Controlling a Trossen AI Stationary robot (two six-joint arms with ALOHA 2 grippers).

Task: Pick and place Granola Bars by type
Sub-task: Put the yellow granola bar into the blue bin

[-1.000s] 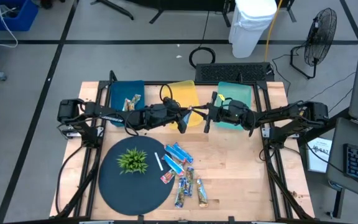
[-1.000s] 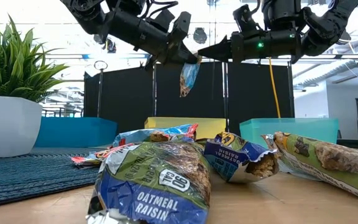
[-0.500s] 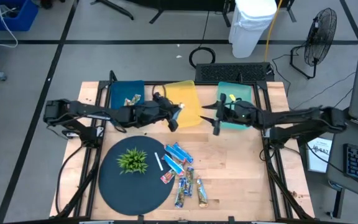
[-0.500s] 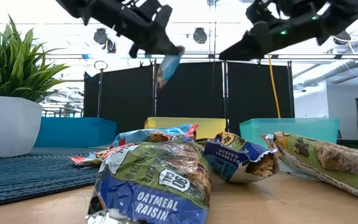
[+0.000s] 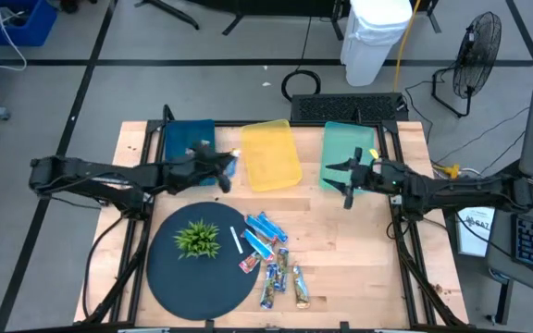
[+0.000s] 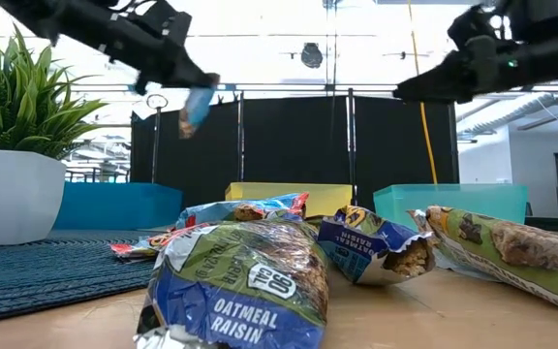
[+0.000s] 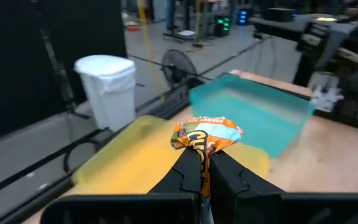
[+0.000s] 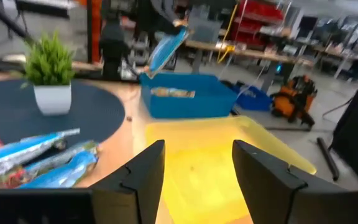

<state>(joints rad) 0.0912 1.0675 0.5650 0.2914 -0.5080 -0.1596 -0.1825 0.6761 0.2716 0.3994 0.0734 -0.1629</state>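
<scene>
My left gripper (image 5: 227, 166) hangs above the right rim of the blue bin (image 5: 185, 148), shut on a light blue and orange granola bar (image 6: 197, 107). My right gripper (image 5: 347, 180) stands open over the near edge of the teal bin (image 5: 350, 153), with nothing between its fingers (image 8: 145, 168). Between the two bins lies the yellow bin (image 5: 268, 155). Several more granola bars (image 5: 268, 254) lie flat in a loose heap on the wood near the front edge. Two bars rest inside the blue bin. My left gripper pinches one crinkled end of the bar's wrapper (image 7: 199, 149) between its two shut fingers (image 7: 222, 177). The fingers slant down from the table's left side. The bar hangs tilted below them, lifted clear of bin and table.
A small green plant in a white pot (image 5: 197, 239) stands on a dark round mat (image 5: 169, 277) at the front left. A thin white stick (image 5: 236, 240) lies on the mat's right part. Bare wood lies at the front right.
Both grippers met over the yellow bin with the bar between them. My left gripper has since carried the hanging bar toward the table's left edge, over the blue bin. My right gripper has drawn away from the bar toward the right edge, to the teal bin.
</scene>
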